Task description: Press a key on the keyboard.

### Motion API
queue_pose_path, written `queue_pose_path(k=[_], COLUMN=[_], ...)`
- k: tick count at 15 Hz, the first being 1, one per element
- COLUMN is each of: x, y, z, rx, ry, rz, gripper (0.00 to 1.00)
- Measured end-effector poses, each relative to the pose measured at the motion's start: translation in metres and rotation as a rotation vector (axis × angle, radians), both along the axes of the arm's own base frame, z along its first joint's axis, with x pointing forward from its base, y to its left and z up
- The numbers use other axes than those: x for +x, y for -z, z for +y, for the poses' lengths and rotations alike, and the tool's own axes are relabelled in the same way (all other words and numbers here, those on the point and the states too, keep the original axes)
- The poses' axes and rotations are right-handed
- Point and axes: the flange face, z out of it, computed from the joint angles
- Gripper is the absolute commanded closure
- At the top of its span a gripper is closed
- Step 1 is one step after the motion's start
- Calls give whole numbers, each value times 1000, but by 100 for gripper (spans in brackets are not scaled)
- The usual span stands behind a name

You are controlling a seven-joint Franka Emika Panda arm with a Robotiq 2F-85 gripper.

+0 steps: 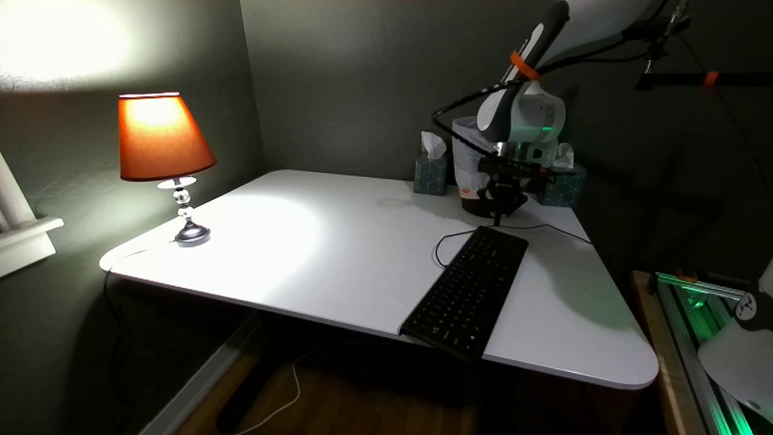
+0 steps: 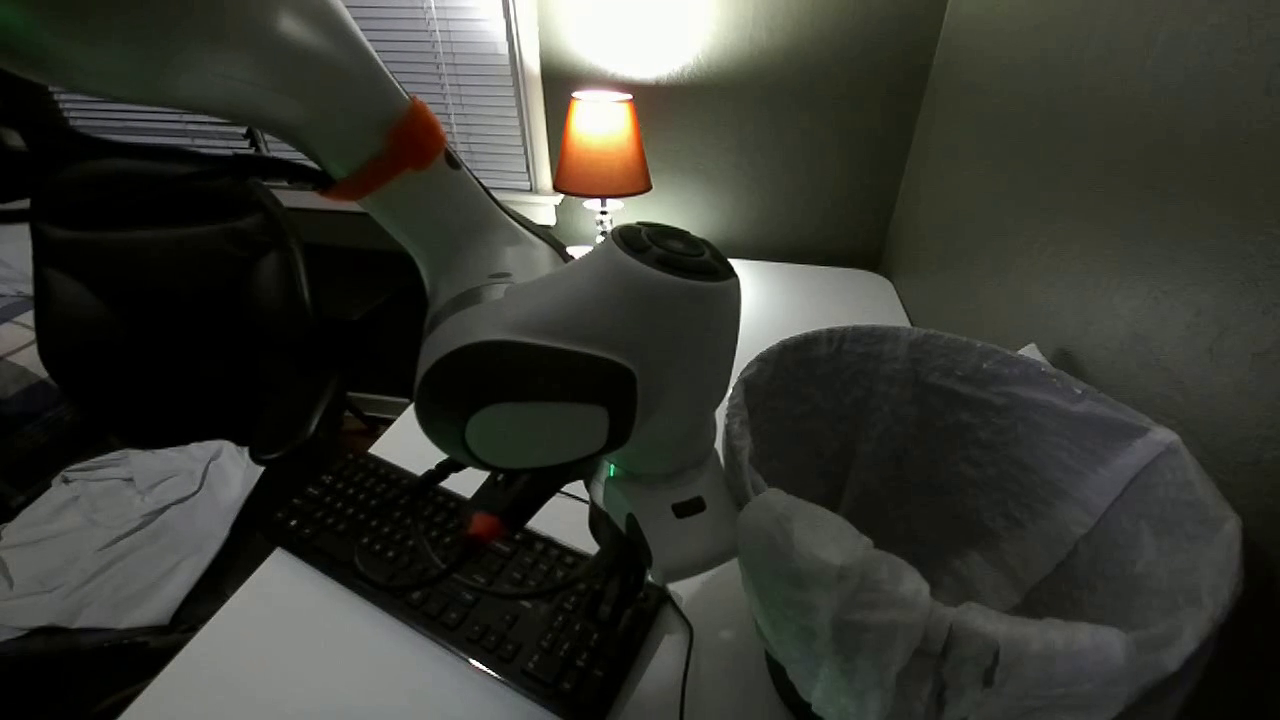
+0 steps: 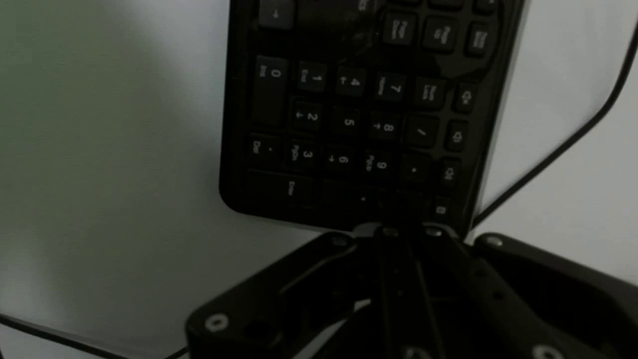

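Fingers pressed together, near keyboard (one end overhanging white table), orange-shaded lamp lit, gray-green walls.

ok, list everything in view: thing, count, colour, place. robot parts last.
desk: 1, white, in room corner
keyboard: 1, black, on desk, one end overhanging
cable: 1, black, on desk by keyboard
lamp: 1, orange, lit, on desk
bin: 1, white-lined, on desk
tissue boxes: 2, bluish, beside bin
chair: 1, black, beside desk
blinds: 1 set, pale, behind chair
cloth: 1, pale, near chair
floor cord: 1, white, by desk
rail frame: 1, silver, beside desk
arm: 1, white and black, over desk
pincer: 1, black, shut, at keyboard's end; contact unclear
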Motion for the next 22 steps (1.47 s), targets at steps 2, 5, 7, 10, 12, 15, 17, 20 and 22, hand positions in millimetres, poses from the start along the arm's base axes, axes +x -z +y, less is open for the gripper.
queue_pose_path(k=[2, 5, 7, 10, 12, 15, 17, 20, 22], x=[1, 3, 4, 6, 7, 9, 10, 11, 11], y=[2, 5, 7, 9, 10, 11, 12, 14, 15], z=[0, 1, 0, -1, -1, -2, -2, -3, -3], rx=[5, 11, 12, 16, 19, 24, 28, 31, 33], ry=[-3, -4, -3, -3, -6, -9, -10, -10, -10], rz=[-3, -5, -6, -10, -16, -25, -30, -33, -33], gripper=[100, 100, 100, 100, 100, 100, 100, 100, 100])
